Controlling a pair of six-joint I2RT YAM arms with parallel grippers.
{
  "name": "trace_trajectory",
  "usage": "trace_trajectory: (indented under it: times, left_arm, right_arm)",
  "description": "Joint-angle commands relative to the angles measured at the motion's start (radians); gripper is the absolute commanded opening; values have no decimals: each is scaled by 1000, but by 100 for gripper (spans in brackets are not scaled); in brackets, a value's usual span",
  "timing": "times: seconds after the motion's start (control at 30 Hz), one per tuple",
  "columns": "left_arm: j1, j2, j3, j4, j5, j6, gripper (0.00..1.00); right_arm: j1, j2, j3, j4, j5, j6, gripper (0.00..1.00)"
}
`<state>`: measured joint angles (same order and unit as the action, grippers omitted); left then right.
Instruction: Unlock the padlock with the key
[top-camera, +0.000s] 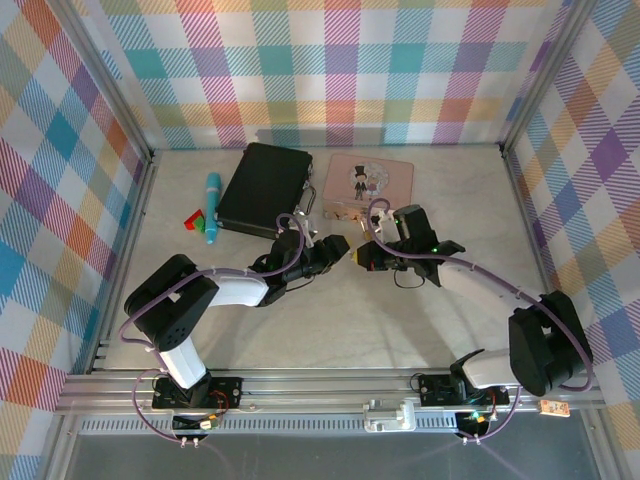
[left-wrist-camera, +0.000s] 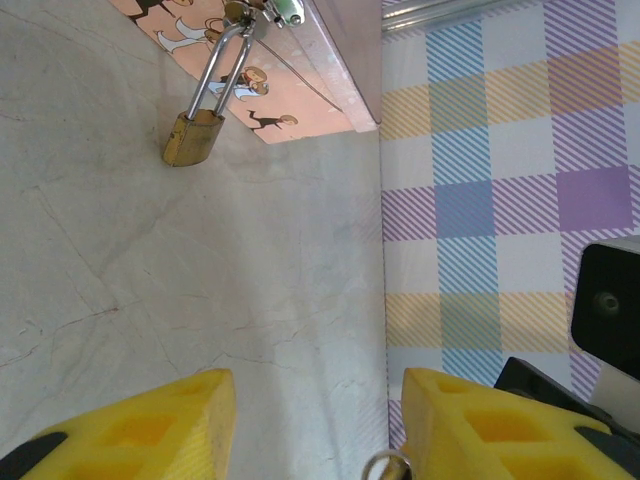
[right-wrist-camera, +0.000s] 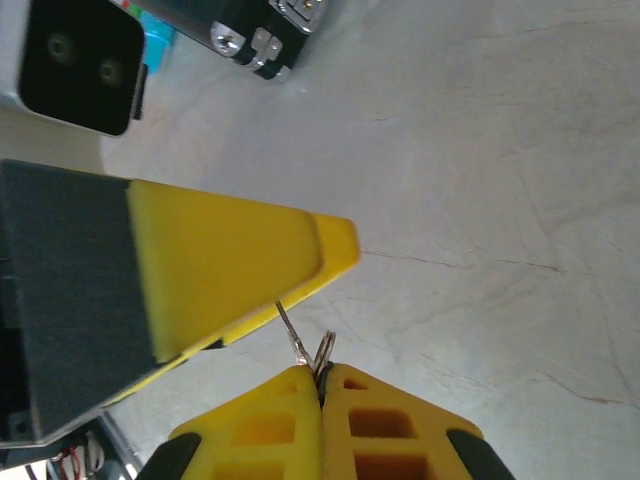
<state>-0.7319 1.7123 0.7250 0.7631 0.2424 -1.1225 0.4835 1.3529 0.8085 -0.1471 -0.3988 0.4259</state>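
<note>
The small brass padlock lies on the table, its silvery shackle hooked through the clasp of the pink picture tin. In the top view the padlock sits at the tin's near edge. My right gripper is shut on the key and its ring. The key's blade reaches to one yellow finger of my left gripper. My left gripper is open, and the key ring shows low between its fingers. Both grippers meet tip to tip just short of the tin.
A black case with metal latches lies left of the tin. A teal pen and a small red and green piece lie further left. Plaid walls enclose the table on three sides.
</note>
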Motion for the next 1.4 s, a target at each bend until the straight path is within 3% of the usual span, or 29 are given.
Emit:
trace_trajectory:
  times: [0.0, 0.33, 0.57, 0.67, 0.93, 1.37]
  left_arm:
    - [-7, -6, 21, 50, -11, 1, 47]
    - [-11, -36, 12, 42, -28, -33, 47]
    - [-33, -101, 131, -387, -153, -66, 46]
    - [-41, -105, 147, -396, -173, -84, 45]
    - [-45, -67, 208, -398, -155, -132, 45]
    - [-58, -16, 265, -415, -128, -145, 30]
  right_arm:
    - [-5, -15, -23, 65, -65, 33, 0]
    - [-6, -10, -34, 81, -48, 45, 0]
    - [32, -53, 23, -66, 206, -99, 0]
    - [43, -62, 40, -82, 246, -128, 0]
    - [49, -39, 46, -44, 210, -133, 0]
    - [59, -36, 36, -10, 206, -148, 0]
